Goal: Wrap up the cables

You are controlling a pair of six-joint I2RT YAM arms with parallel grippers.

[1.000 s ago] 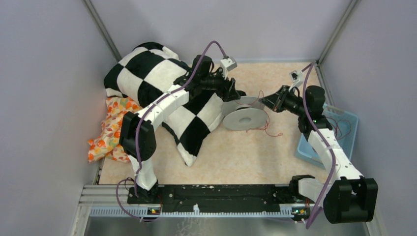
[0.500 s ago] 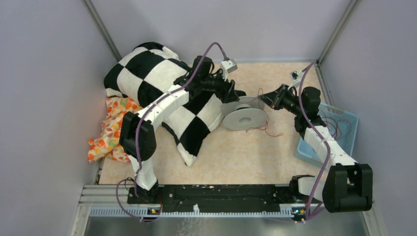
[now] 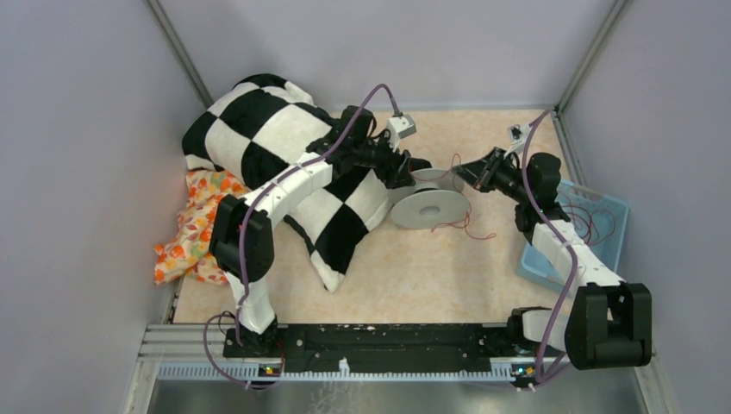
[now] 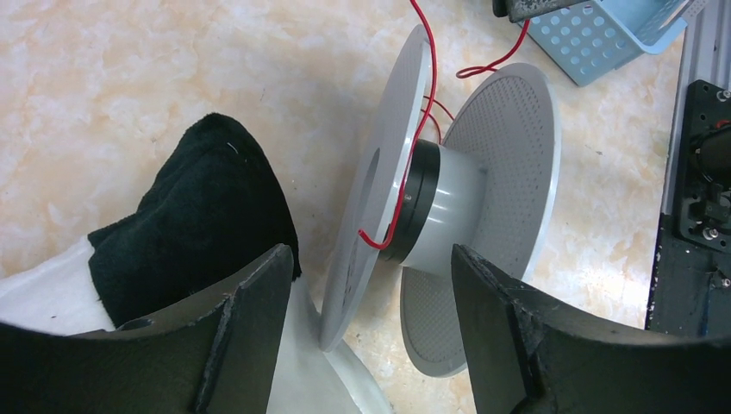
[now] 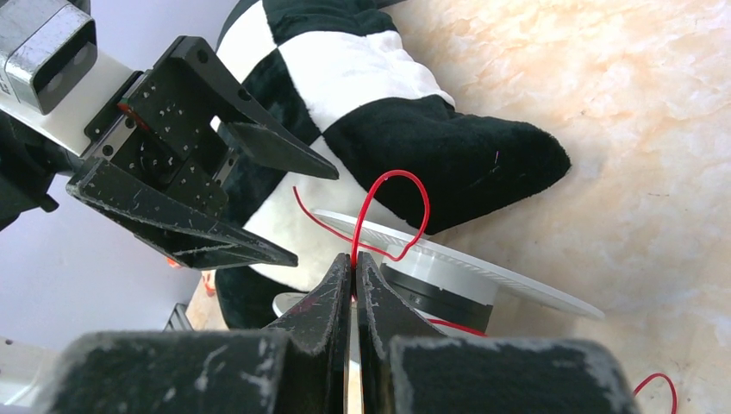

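Note:
A grey spool [image 3: 428,204] lies tilted on the table against the pillow. A thin red cable [image 5: 405,178] loops over its upper flange and runs round the hub [image 4: 414,194]. More cable trails on the table [image 3: 466,226]. My right gripper [image 5: 353,260] is shut on the cable just right of the spool [image 3: 463,171]. My left gripper [image 4: 369,254] is open at the spool's left side [image 3: 405,168]. The free end of the red cable [image 4: 379,172] stands between its fingers. It also shows in the right wrist view [image 5: 315,216].
A black-and-white checkered pillow [image 3: 276,147] lies at the left, its corner touching the spool. An orange patterned cloth [image 3: 194,228] lies beside it. A blue perforated basket [image 3: 603,246] holding more red wire stands at the right wall.
My right arm swung its elbow slightly left and toward the back of the table, the gripper staying shut on the cable near the spool. My left gripper shifted slightly down toward the spool.

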